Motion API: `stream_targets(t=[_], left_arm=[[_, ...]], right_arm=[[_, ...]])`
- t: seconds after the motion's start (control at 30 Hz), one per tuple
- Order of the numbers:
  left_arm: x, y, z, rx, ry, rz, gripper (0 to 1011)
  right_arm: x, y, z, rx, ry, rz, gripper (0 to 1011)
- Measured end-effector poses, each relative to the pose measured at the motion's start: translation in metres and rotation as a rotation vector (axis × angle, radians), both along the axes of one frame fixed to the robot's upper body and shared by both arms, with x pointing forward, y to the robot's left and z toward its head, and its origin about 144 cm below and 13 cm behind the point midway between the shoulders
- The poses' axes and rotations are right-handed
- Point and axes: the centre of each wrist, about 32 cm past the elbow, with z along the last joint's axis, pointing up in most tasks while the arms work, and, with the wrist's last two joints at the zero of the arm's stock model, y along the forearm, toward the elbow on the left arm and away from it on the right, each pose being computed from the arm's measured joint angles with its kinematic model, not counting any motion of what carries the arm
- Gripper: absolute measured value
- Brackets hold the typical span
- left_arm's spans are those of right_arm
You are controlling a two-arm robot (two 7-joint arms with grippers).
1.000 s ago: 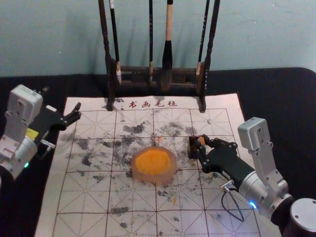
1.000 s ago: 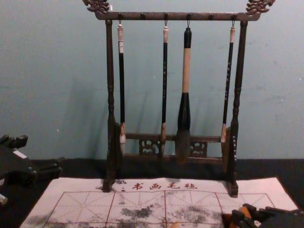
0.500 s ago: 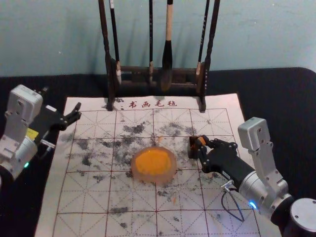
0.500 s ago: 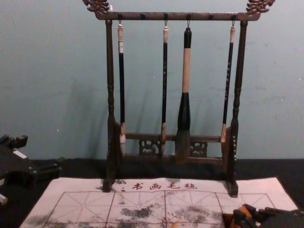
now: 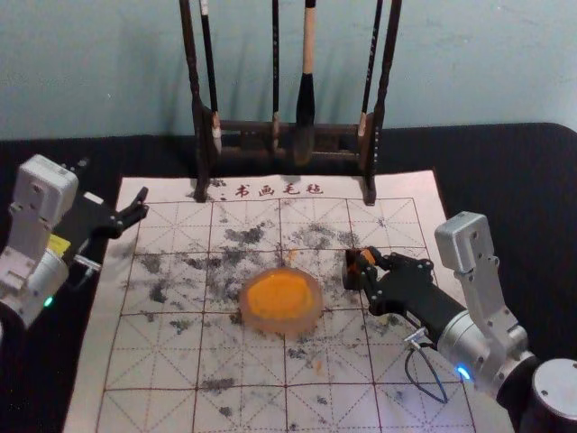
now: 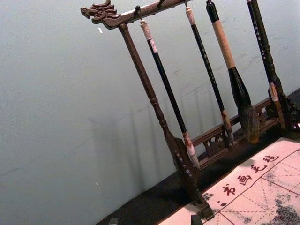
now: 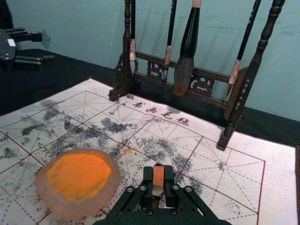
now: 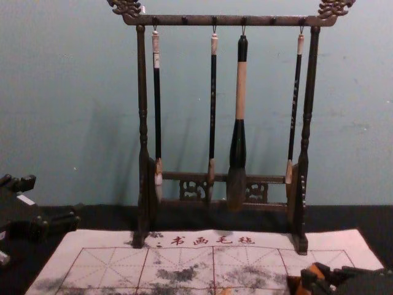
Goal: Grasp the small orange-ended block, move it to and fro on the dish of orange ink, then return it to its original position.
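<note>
On the felt right of the ink dish, my right gripper [image 5: 368, 271] holds the small orange-ended block [image 5: 365, 258]. A dark brown piece [image 5: 350, 273] lies against its fingertips; whether it belongs to the block I cannot tell. In the right wrist view the right gripper [image 7: 158, 183] is shut on the block [image 7: 158, 175], orange face showing between the fingers. The round dish of orange ink [image 5: 280, 298] rests mid-felt, apart from the block. My left gripper [image 5: 114, 188] is parked over the felt's far left corner, open and empty; its fingertips edge into the left wrist view [image 6: 154, 220].
A dark wooden rack [image 5: 257, 153] with hanging brushes stands at the felt's back edge, a large brush [image 5: 305, 126] among them. The gridded white felt [image 5: 153, 361] carries grey ink smudges. Black cloth [image 5: 514, 180] surrounds it.
The right gripper and the block have hardly moved in the chest view. The left arm and the dish have stayed put.
</note>
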Motion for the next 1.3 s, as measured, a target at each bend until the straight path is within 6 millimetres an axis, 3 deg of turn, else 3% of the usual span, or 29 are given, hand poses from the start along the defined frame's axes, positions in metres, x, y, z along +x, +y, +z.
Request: stream_targets(t=[0.87, 1.1, 1.3], left_arm=[[0.000, 0.000, 0.000, 0.000, 0.000, 0.000, 1001], [0.000, 0.000, 0.000, 0.000, 0.000, 0.000, 1001], [0.000, 0.000, 0.000, 0.000, 0.000, 0.000, 1001]], right_arm=[[0.011, -0.027, 0.062, 0.029, -0.021, 0.039, 139], [0.022, -0.034, 0.076, 0.058, -0.017, 0.084, 138], [0.044, -0.034, 0.086, 0.059, 0.044, 0.173, 138]])
